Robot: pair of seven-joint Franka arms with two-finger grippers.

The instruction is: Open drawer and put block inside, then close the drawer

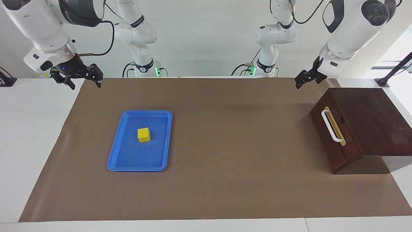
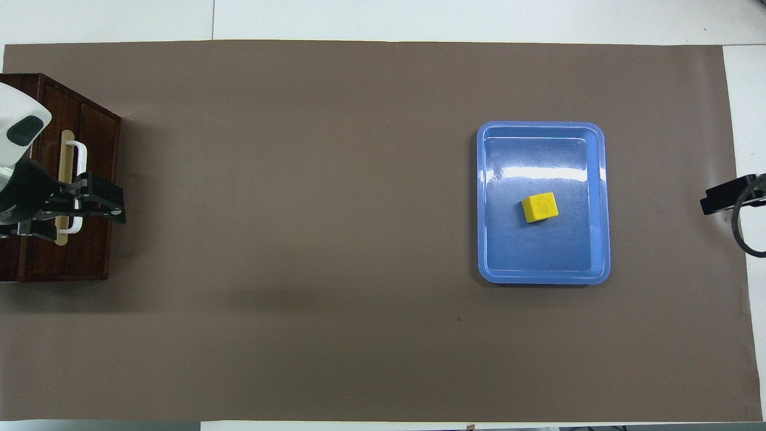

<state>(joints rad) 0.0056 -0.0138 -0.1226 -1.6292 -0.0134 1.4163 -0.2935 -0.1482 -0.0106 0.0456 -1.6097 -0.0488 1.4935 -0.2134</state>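
Note:
The drawer (image 1: 336,141) is shut in its dark box at the left arm's end of the table, its white bar handle (image 1: 331,126) facing the mat's middle. It also shows in the overhead view (image 2: 96,251). The yellow block (image 1: 144,134) lies in the blue tray (image 1: 128,161); in the overhead view the block (image 2: 540,207) sits near the middle of the tray (image 2: 541,272). My left gripper (image 1: 299,83) hangs in the air beside the box's corner, apart from it; from above it (image 2: 111,206) covers part of the handle. My right gripper (image 1: 84,84) is open and empty over the mat's edge at the right arm's end.
A brown mat (image 1: 225,161) covers most of the white table (image 1: 32,145). The tray lies toward the right arm's end of the mat. The drawer box juts past the mat's edge at the left arm's end.

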